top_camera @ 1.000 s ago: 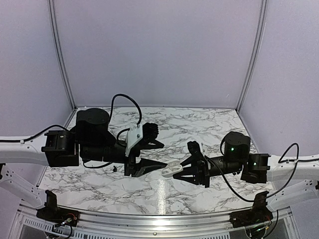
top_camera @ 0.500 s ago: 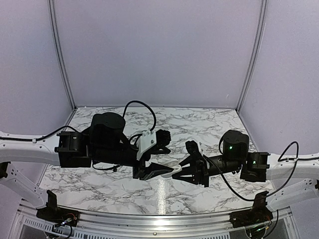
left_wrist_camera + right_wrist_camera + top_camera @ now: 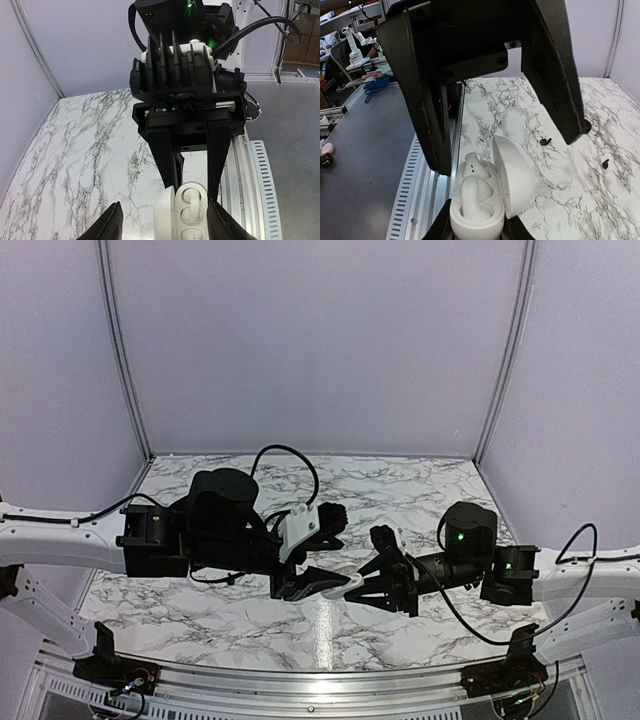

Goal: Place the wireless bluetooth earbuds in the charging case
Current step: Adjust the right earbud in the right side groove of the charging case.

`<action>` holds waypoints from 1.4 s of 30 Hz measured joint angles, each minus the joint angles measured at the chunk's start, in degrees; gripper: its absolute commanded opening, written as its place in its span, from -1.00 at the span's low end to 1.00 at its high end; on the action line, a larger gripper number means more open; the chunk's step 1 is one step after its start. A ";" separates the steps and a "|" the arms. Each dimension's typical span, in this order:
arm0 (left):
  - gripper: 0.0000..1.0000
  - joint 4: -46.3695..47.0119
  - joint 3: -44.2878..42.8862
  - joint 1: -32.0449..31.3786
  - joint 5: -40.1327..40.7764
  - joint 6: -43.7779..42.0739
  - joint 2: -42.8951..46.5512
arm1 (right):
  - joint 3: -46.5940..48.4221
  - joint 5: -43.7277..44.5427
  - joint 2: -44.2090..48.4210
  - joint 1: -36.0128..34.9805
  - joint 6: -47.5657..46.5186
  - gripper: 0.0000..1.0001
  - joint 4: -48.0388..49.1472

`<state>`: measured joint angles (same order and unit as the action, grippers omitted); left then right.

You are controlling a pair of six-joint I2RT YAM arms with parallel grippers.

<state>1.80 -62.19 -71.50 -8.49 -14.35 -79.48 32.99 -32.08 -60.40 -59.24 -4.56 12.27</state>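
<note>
The right tool (image 3: 477, 231) is clamped narrow on the base of the white charging case (image 3: 492, 220), holding it up off the marble bench (image 3: 560, 200) close to the near edge, between the two arms. Its lid (image 3: 512, 175) stands open, hinged off to one side. The white earbuds (image 3: 470, 195) lie in the wells of the case; the nearer one seems to ride a little high, though I cannot tell whether it is fully seated. The left tool (image 3: 166, 222) faces the case with its fingers set wide, one on each side and apart from it, carrying nothing. Farther back on the bench lie a black earbud (image 3: 546, 141) and a second black earbud (image 3: 605, 163), well apart from the case. By my reading the white pair is at the seating stage. The next move calls for the left tool to press the proud earbud down, or to swing the lid over and shut it, while the right tool holds the case steady against the push. A careless nudge could twist the case in the grip.
</note>
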 measured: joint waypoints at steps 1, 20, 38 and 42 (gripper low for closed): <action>0.17 0.00 0.00 0.00 0.04 0.02 0.00 | 0.00 0.00 -0.02 0.00 0.00 -1.00 0.00; 0.11 -0.59 -1.44 -0.02 2.10 0.04 -1.40 | 0.28 0.00 -0.02 0.00 0.00 -1.00 -0.52; 0.24 -1.97 -1.51 -0.02 2.49 -0.04 -1.49 | 0.28 0.04 0.26 0.00 -0.02 -1.00 -1.20; 0.38 -2.60 -1.46 0.00 2.10 -0.26 -0.13 | 0.28 0.04 0.26 0.00 -0.02 -1.00 -1.16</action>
<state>-0.80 -63.66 -71.50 -6.39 -14.61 -79.61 33.28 -32.03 -60.14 -59.24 -4.58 11.11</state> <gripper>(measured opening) 0.647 0.259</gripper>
